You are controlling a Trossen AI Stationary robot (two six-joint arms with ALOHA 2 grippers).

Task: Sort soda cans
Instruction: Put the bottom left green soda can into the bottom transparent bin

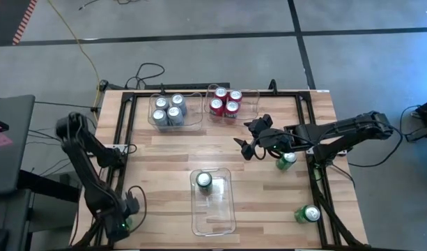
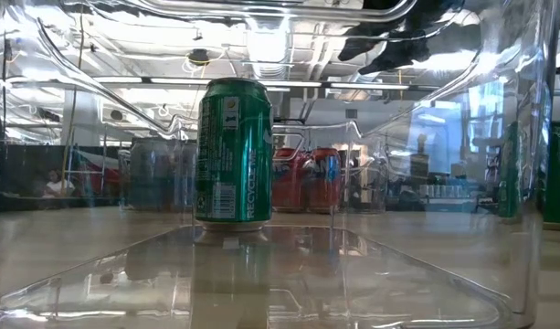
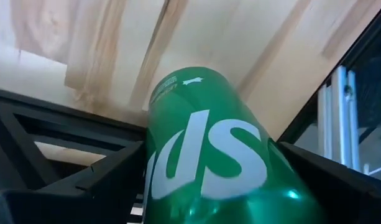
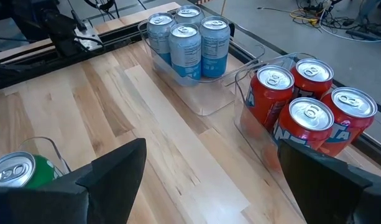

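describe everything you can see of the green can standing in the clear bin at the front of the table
The green can stands upright and alone near the far end of the clear bin. It looks like shiny metal, with a silver top and pull tab. Its side carries a white barcode panel and small print. Its base rests on the bin floor; nothing else touches it, and neither tool is near.

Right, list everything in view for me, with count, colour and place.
silver-grey cans: four, silver-grey, in the rear left bin
red cans: four, red, in the rear right bin
green cans: four, green; one in the front bin, two on the table's right side, one between the left gripper's jaws
table: one, light wood
left gripper: front left edge, jaws open around a green can
right gripper: above the table near the red cans, jaws open, empty
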